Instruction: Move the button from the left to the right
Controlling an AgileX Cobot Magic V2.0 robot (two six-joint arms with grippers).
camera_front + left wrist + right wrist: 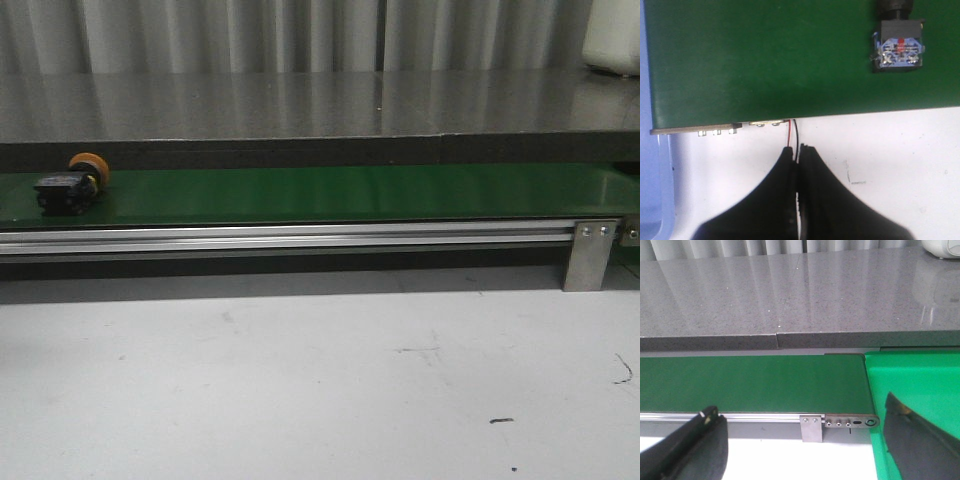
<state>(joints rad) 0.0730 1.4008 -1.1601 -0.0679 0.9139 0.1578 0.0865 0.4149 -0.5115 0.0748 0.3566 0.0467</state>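
Observation:
The button (72, 184) lies on its side at the left end of the green conveyor belt (350, 192), orange cap toward the back, black body toward the front. In the left wrist view its black body with blue terminal face (898, 51) lies on the belt, away from my left gripper (799, 150). The left gripper is shut and empty, over the white table just off the belt's edge. My right gripper (805, 440) is open and empty, near the belt's right end. Neither gripper shows in the front view.
A silver rail (290, 238) with a bracket (588, 254) runs along the belt's front. A bright green bin (920, 390) sits past the belt's right end. A grey stone counter (320, 105) lies behind. A blue-edged container (652, 190) sits beside the left gripper. Red and black wires (792, 131) hang at the belt's edge.

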